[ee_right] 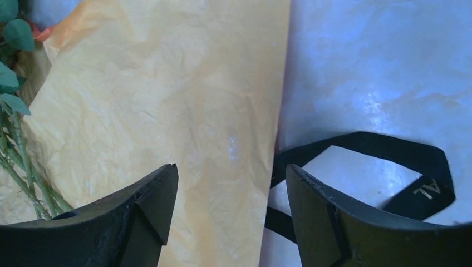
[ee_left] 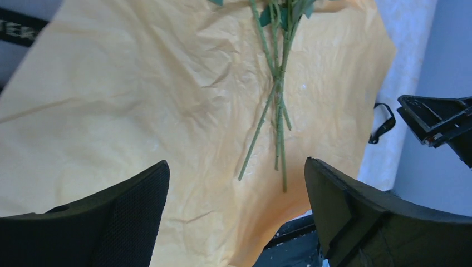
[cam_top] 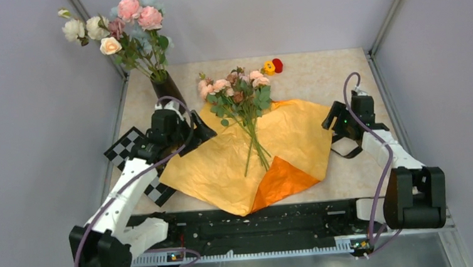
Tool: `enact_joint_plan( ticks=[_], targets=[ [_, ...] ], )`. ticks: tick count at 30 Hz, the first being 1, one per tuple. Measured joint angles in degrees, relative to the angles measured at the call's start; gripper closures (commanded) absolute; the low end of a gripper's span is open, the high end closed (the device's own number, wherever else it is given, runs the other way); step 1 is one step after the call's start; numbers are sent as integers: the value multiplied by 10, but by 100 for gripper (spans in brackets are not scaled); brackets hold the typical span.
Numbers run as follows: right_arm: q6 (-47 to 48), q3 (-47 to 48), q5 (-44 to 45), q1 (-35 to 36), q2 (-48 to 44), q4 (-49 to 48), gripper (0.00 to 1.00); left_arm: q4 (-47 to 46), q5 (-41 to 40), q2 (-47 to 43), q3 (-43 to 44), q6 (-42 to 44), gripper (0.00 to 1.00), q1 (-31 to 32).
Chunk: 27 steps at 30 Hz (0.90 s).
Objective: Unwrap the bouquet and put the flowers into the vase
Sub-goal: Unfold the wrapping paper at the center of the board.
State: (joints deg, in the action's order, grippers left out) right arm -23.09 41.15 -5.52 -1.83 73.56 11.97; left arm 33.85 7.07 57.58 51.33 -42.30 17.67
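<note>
Flowers loose on spread orange paper; black vase far left, just behind the left hand

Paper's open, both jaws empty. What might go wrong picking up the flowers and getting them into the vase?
The stems lie fanned loose on crinkled paper: a pinch may miss some or catch paper. The vase already holds a tall bunch, so its mouth looks crowded, and the left arm sits close enough to knock it.

The bouquet's orange paper lies spread flat and creased between the left gripper and the right gripper. The pink and peach flowers lie on it, just right of the left gripper. The black vase stands upright just beyond that gripper.
</note>
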Motion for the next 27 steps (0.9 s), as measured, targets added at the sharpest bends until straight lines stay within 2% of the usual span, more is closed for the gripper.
enact_joint_plan(
  ticks=[6,11,20,24,27],
  targets=[
    [-18,-61,11,-9,-65,0,31,-139,92,102,-41,-11,5,5],
    [-32,-91,-5,-9,-65,-2,41,-217,129,163,-67,-12,5,8],
    [-45,-104,-39,-9,-4,-52,50,-297,141,231,-81,-3,4,8],
    [-48,-109,-38,-9,13,-78,59,-308,141,263,-92,4,3,8],
    [-51,-113,-37,-9,25,-98,69,-309,132,282,-102,7,3,8]
  ],
)
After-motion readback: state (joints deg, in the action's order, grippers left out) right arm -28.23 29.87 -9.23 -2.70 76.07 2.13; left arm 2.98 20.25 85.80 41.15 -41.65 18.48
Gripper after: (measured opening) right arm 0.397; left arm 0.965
